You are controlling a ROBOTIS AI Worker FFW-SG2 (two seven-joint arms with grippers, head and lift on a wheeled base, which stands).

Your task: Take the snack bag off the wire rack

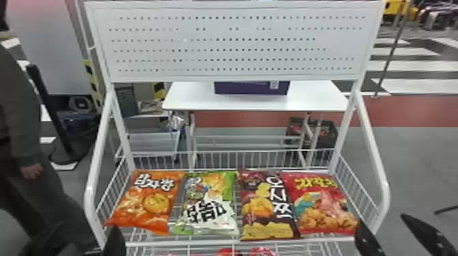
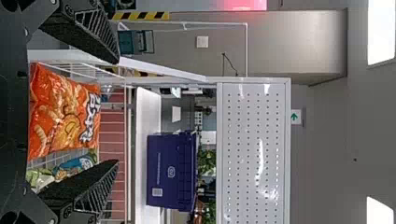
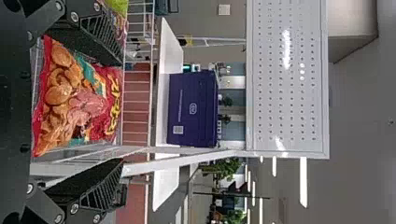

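Four snack bags lie side by side on the wire rack (image 1: 218, 243): an orange bag (image 1: 150, 201), a green and white bag (image 1: 208, 204), a dark maroon bag (image 1: 269, 207) and a red bag (image 1: 320, 204). My left gripper (image 1: 87, 228) is open at the rack's front left corner, near the orange bag. At the front right corner, my right gripper (image 1: 382, 221) stands open beside the red bag. In the left wrist view the orange bag (image 2: 65, 114) lies beyond the open left gripper (image 2: 116, 112). The right wrist view has the red bag (image 3: 77, 100) beyond the open right gripper (image 3: 122, 112).
White side rails (image 1: 371, 149) slope up both sides of the rack to a perforated panel (image 1: 235, 44). Behind stands a white table (image 1: 313, 98) with a purple box (image 1: 250, 88). More red packages (image 1: 228, 252) show below the rack's front edge.
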